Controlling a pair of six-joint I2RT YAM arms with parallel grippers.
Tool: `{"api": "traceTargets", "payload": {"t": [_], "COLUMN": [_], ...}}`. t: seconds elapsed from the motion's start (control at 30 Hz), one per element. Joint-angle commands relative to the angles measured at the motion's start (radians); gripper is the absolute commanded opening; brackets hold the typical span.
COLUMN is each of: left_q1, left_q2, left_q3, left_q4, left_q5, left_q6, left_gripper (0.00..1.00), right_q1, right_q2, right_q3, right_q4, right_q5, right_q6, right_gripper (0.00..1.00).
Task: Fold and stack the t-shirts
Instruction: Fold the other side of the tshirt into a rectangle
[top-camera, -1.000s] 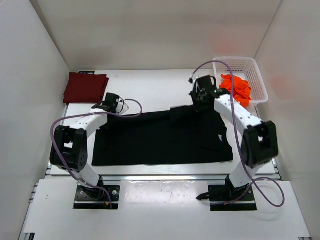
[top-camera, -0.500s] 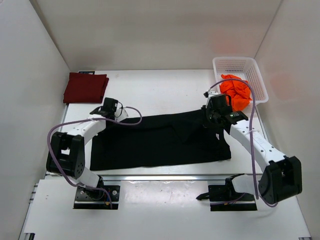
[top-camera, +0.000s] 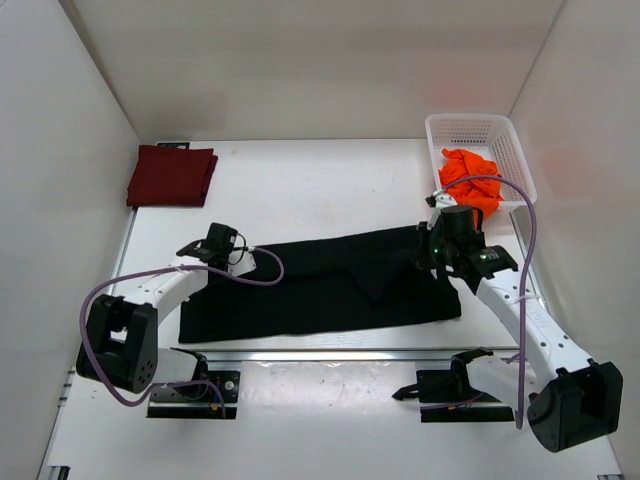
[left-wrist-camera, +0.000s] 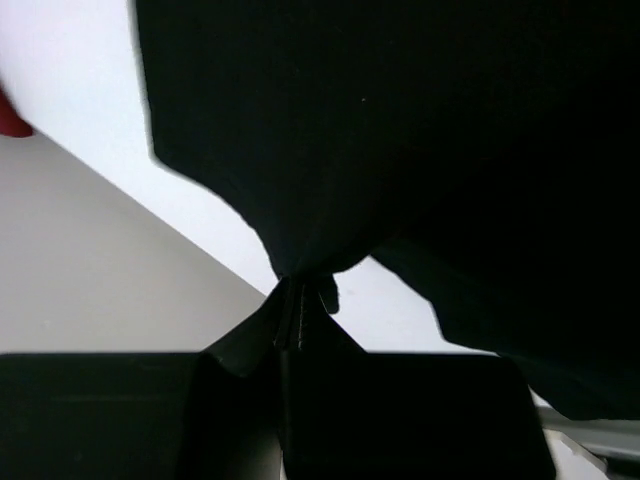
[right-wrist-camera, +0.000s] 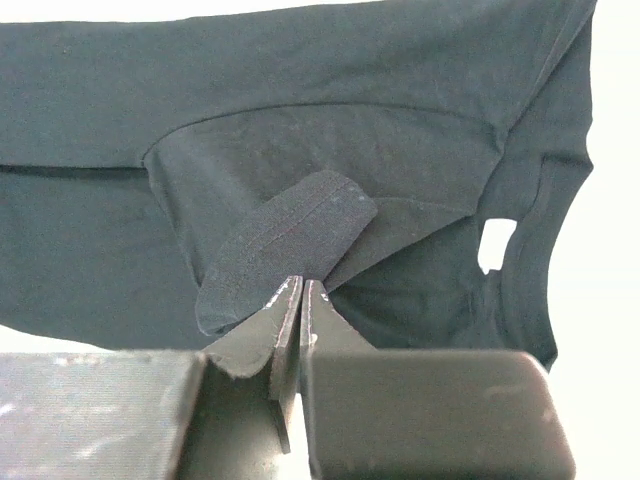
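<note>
Arms drew back twd bases, L hand (left-wrist-camera: 296, 305) & R hand (right-wrist-camera: 300, 295) each pinching black shirt (top-camera: 330, 285) betw. them.

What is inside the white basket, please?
A crumpled orange shirt lies heaped in the near end of the basket; the far end shows bare mesh. Whether anything lies beneath the shirt cannot be seen.

Black shirt (left-wrist-camera: 400, 120) partly beyond left wrist view

Spread shirt (top-camera: 320, 285) at centre, folded shirt (top-camera: 171, 176) far left behind it, bunched shirt (top-camera: 472, 180) seemingly in basket (top-camera: 478, 128) far right.
</note>
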Motion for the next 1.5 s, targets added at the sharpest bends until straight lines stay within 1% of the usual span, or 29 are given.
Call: {"api": "traceTargets", "payload": {"t": [0.0, 0.17, 0.33, 0.43, 0.5, 0.53, 0.6, 0.63, 0.67, 0.7, 0.73, 0.77, 0.8, 0.83, 0.87, 0.97, 1.03, 1.1, 1.13, 1.2, 1.23, 1.27, 1.3, 1.33, 1.4, 1.47], "left_q1": [0.002, -0.007, 0.005, 0.016, 0.021, 0.019, -0.018, -0.033, -0.041, -0.039, -0.035, -0.032, -0.018, -0.006, 0.007, 0.005, -0.002, -0.024, -0.054, -0.120, -0.162, -0.204, -0.244, -0.261, -0.329, -0.352], "left_q2": [-0.021, -0.018, -0.029, -0.041, -0.047, -0.047, -0.059, -0.067, -0.079, -0.087, -0.105, -0.127, -0.157, -0.165, -0.188, -0.237, -0.260, -0.285, -0.288, -0.279, -0.261, -0.248, -0.218, -0.189, -0.135, -0.077], "left_q3": [-0.005, -0.020, -0.014, 0.015, 0.018, 0.014, -0.020, -0.043, -0.070, -0.066, -0.072, -0.075, -0.060, -0.049, -0.037, -0.023, -0.029, 0.004, 0.026, 0.141, 0.208, 0.239, 0.292, 0.340, 0.373, 0.408], "left_q4": [-0.022, -0.033, -0.042, -0.062, -0.083, -0.097, -0.102, -0.097, -0.089, -0.083, -0.073, -0.056, -0.042, -0.046, -0.048, -0.046, -0.017, -0.010, -0.031, -0.083, -0.114, -0.124, -0.153, -0.170, -0.178, -0.189], "left_q5": [-0.020, -0.022, -0.024, -0.007, 0.022, 0.023, 0.011, -0.001, -0.009, -0.013, -0.030, -0.042, -0.041, -0.035, -0.032, -0.058, -0.075, -0.089, -0.073, -0.006, 0.020, 0.075, 0.124, 0.149, 0.189, 0.227], "left_q6": [-0.015, -0.027, -0.015, -0.006, -0.004, -0.006, -0.012, -0.012, -0.015, -0.023, -0.042, -0.049, -0.050, -0.058, -0.060, -0.058, -0.060, -0.079, -0.096, -0.147, -0.173, -0.219, -0.233, -0.262, -0.306, -0.371], "left_gripper": [0.00, 0.00, 0.00, 0.00, 0.00, 0.00, 0.00, 0.03, 0.10, 0.27, 0.41, 0.63, 0.76, 0.80, 0.83, 0.84, 0.84, 0.83, 0.81, 0.81, 0.81, 0.82, 0.81, 0.81, 0.81, 0.81], "right_q1": [0.008, -0.014, -0.015, -0.001, -0.014, -0.020, -0.023, -0.020, -0.014, -0.015, -0.024, -0.041, -0.059, -0.069, -0.076, -0.101, -0.089, -0.084, -0.075, -0.072, -0.067, -0.069, -0.063, -0.054, -0.025, 0.002], "right_q2": [-0.029, -0.066, -0.083, -0.091, -0.103, -0.106, -0.115, -0.117, -0.124, -0.126, -0.144, -0.158, -0.175, -0.178, -0.207, -0.236, -0.244, -0.238, -0.230, -0.186, -0.172, -0.140, -0.103, -0.060, 0.009, 0.092], "right_q3": [-0.040, -0.090, -0.097, -0.094, -0.103, -0.115, -0.136, -0.147, -0.153, -0.159, -0.161, -0.161, -0.163, -0.161, -0.166, -0.158, -0.146, -0.138, -0.135, -0.120, -0.114, -0.101, -0.088, -0.075, -0.040, 0.000], "right_q4": [0.004, -0.007, -0.013, -0.024, -0.015, -0.013, -0.016, -0.018, -0.025, -0.030, -0.044, -0.056, -0.068, -0.077, -0.084, -0.114, -0.134, -0.128, -0.116, -0.066, -0.055, -0.017, 0.014, 0.054, 0.090, 0.087], "right_q5": [-0.025, -0.048, -0.045, -0.050, -0.060, -0.061, -0.080, -0.082, -0.071, -0.049, -0.041, -0.035, -0.022, -0.027, -0.025, 0.002, 0.025, 0.025, 0.021, 0.009, 0.001, -0.002, -0.010, -0.021, -0.033, -0.022], "right_q6": [0.034, 0.044, 0.044, 0.058, 0.061, 0.070, 0.078, 0.081, 0.107, 0.110, 0.125, 0.127, 0.136, 0.133, 0.132, 0.120, 0.118, 0.115, 0.118, 0.130, 0.138, 0.141, 0.143, 0.146, 0.152, 0.159], "right_gripper": [0.00, 0.00, 0.00, 0.00, 0.00, 0.00, 0.00, 0.00, 0.00, 0.11, 0.37, 0.43, 0.47, 0.50, 0.49, 0.48, 0.48, 0.49, 0.49, 0.49, 0.48, 0.48, 0.48, 0.48, 0.49, 0.51]}}
